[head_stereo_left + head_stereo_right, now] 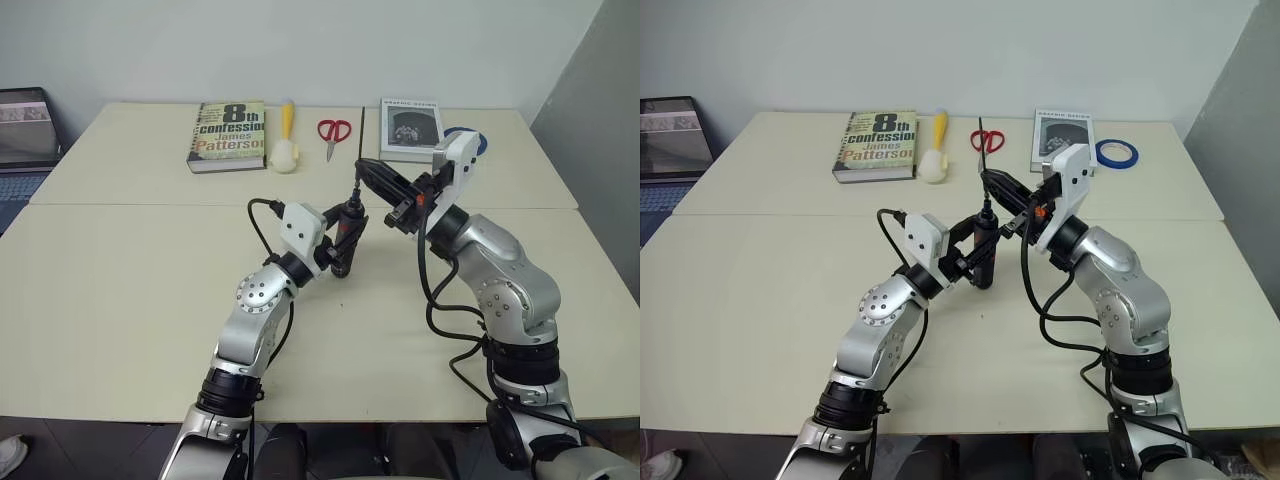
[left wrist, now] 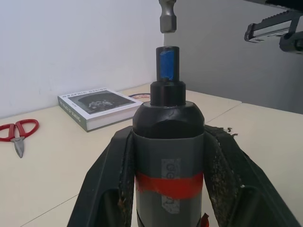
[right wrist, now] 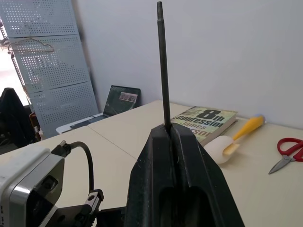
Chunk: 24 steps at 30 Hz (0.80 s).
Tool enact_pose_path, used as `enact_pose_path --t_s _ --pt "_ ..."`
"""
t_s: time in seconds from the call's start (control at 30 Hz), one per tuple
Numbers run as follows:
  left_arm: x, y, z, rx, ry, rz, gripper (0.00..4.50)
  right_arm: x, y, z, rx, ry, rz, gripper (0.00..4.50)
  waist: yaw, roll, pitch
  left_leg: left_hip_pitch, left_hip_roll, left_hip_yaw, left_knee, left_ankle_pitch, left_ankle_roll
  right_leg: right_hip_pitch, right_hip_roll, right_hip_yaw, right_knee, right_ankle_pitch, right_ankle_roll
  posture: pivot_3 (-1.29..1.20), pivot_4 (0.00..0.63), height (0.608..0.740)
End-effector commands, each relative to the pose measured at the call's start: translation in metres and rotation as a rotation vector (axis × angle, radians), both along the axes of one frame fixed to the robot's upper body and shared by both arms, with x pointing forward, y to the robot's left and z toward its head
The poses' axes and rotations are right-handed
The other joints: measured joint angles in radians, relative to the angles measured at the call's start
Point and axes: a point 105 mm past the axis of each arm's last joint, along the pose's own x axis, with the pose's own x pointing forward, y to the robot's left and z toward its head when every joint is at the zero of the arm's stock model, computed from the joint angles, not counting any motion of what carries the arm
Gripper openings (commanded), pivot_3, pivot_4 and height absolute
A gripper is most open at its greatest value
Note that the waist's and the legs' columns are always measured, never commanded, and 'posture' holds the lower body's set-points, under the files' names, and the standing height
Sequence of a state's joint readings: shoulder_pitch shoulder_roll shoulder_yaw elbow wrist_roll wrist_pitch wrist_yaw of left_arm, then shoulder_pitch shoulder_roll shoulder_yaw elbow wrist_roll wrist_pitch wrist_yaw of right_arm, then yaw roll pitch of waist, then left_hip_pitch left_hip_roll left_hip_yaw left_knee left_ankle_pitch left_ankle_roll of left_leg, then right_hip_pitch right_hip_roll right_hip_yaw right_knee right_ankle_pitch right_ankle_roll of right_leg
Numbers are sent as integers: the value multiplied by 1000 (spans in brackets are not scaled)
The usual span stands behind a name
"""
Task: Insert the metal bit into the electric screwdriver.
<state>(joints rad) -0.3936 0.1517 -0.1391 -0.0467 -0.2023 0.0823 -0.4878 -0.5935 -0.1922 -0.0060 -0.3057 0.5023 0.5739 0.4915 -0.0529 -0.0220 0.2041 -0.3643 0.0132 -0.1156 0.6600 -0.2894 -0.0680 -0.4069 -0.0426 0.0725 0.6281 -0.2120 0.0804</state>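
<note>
Head views: left gripper (image 1: pixel 980 262), fingers clamped on the upright electric screwdriver (image 1: pixel 985 246) above the counter (image 1: pixel 130 290); right gripper (image 1: pixel 368 172), fingers pinching the metal bit (image 1: pixel 982 170), which stands nearly vertical over the screwdriver's tip; behind, a book (image 1: pixel 229 134) reading "8th confession, James Patterson". Left wrist view: screwdriver socket directly below the bit's hex end, close but apart, so the insertion seems to need a straight descent along the shared axis. Right wrist view: bit clamped at its base.

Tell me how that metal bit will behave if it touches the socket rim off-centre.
The metal bit looks thin, straight and rigid, so it probably won't flex. The right gripper pinches it low on a smooth shank, so it may pivot or slide. The electric screwdriver looks firmly clamped.
</note>
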Motion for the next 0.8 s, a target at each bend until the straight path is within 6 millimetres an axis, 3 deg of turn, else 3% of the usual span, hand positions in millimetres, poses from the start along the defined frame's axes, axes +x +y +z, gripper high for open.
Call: enact_pose_path --t_s 0.03,0.8 --pt "1 7 8 5 -38 29 1638 -3 -2 7 18 -37 0 0 0 0 0 0 0 0 0 0 0 0 0 0 0 0 0 0 150 740" --pt "0 6 6 4 -31 30 1638 -2 2 5 32 -28 10 0 -1 0 0 0 0 0 0 0 0 0 0 0 0 -1 -2 0 150 740"
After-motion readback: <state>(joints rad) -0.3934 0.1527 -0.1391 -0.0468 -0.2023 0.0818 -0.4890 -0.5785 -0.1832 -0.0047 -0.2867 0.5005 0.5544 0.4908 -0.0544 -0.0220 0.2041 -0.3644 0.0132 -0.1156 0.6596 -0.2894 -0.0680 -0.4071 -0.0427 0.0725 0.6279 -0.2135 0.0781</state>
